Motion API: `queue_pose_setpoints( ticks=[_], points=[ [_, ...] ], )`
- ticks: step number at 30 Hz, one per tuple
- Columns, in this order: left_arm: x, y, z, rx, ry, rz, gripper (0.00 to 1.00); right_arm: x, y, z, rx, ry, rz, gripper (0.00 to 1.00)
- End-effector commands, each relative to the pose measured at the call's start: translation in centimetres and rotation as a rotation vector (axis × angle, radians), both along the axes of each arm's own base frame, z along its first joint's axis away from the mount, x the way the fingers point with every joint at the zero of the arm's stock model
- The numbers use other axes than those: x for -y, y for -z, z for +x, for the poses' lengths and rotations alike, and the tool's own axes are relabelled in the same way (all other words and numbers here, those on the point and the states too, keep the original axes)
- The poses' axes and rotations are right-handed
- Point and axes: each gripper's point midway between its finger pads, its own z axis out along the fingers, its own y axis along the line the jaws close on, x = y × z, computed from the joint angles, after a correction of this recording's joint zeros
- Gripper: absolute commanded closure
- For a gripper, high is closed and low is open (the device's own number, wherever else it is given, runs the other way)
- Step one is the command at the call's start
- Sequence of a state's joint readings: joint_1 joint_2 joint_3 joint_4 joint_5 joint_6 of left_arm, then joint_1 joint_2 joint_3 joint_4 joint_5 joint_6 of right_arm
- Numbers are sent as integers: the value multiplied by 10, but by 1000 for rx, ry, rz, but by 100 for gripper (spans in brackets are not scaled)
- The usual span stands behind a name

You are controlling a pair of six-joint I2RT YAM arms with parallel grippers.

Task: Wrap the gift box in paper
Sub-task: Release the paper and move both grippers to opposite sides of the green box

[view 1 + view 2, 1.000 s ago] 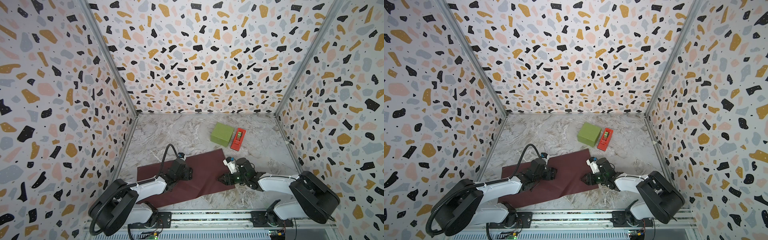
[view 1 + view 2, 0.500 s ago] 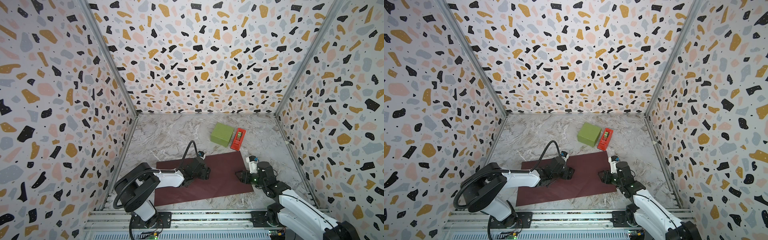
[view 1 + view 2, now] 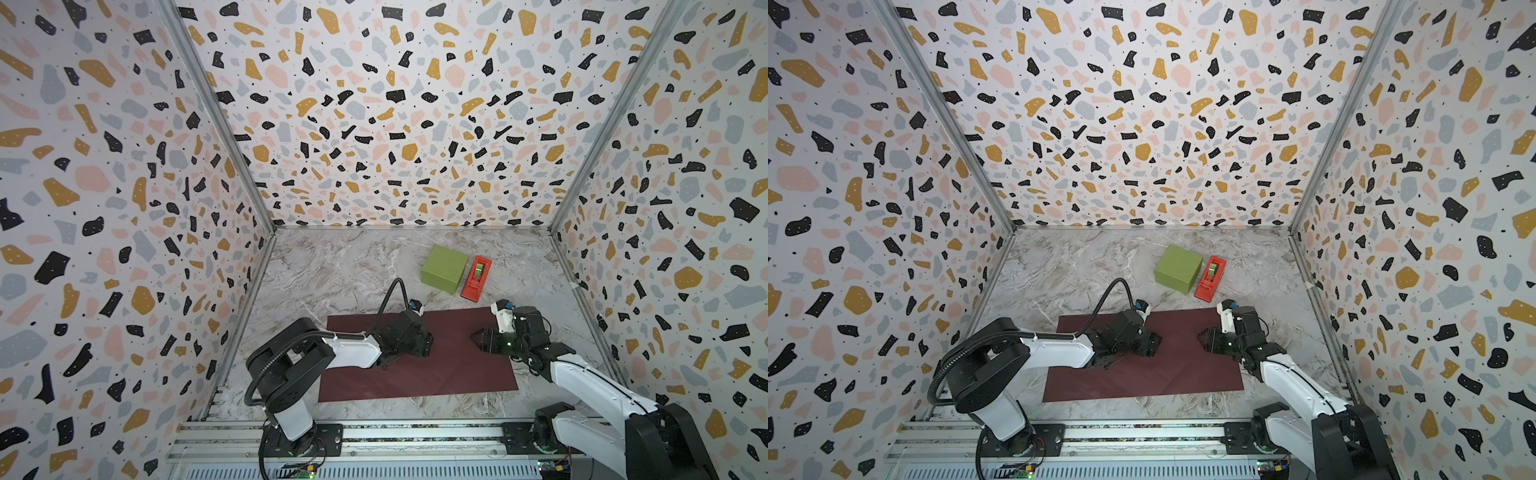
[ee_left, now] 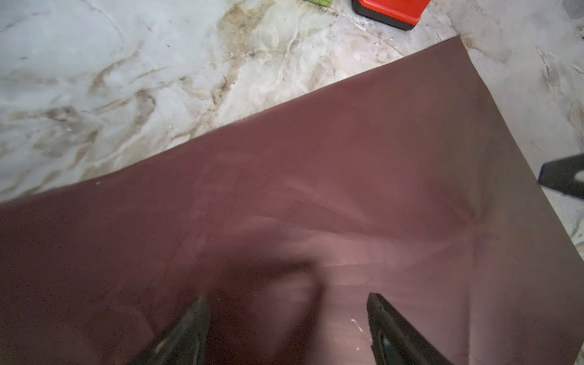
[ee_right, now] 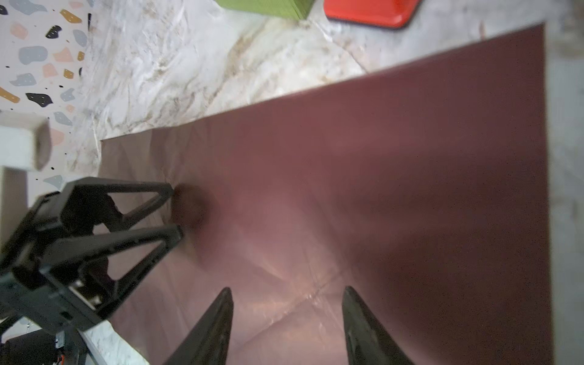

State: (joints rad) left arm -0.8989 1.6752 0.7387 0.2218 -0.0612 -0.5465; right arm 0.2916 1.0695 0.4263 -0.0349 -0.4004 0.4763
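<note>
The grey-white marbled surface (image 3: pixel 332 266) carries a large rectangular sheet of paper (image 3: pixel 449 374) lying flat near its front edge. The dark maroon face is up, and the long axis runs from left to right in both top views (image 3: pixel 1175 374). Behind the sheet's far right corner, apart from it, sits the squat olive-green cardboard gift box (image 3: pixel 444 269), turned slightly so that one corner points toward the sheet. Just beside it on the right lies the narrow red-orange plastic tape dispenser (image 3: pixel 476 277), its long axis running from far to near. The left tool (image 4: pixel 287 316) hovers over the middle of the sheet with its jaws spread and nothing between them. The right tool (image 5: pixel 287 316) faces it from the sheet's right part, likewise spread and empty.
</note>
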Motion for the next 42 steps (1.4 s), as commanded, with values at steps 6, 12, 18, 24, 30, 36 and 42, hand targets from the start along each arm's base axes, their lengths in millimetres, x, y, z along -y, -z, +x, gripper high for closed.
queue_pose_setpoints(
  ticks=[6, 12, 18, 24, 30, 36, 42],
  points=[
    [-25, -105, 49, 197, -174, -133, 15, -22, -82, 84, 197, 25, 52, 31],
    [-53, -127, 59, 226, -237, -156, 15, -23, -84, 149, 215, 95, -39, 28],
    [-71, -127, 57, 230, -264, -147, 14, -28, -67, 186, 183, 103, -93, 28],
    [-86, -130, 60, 239, -291, -142, 13, -35, -45, 207, 131, 90, -118, 29],
    [-103, -134, 69, 249, -336, -144, 13, -54, -34, 219, 111, 17, -101, 30],
    [-126, -138, 93, 269, -428, -167, 11, -97, -25, 217, 117, -137, -97, 33],
    [-149, -125, 139, 240, -523, -186, 11, -136, -31, 204, 172, -311, -89, 34]
  ],
)
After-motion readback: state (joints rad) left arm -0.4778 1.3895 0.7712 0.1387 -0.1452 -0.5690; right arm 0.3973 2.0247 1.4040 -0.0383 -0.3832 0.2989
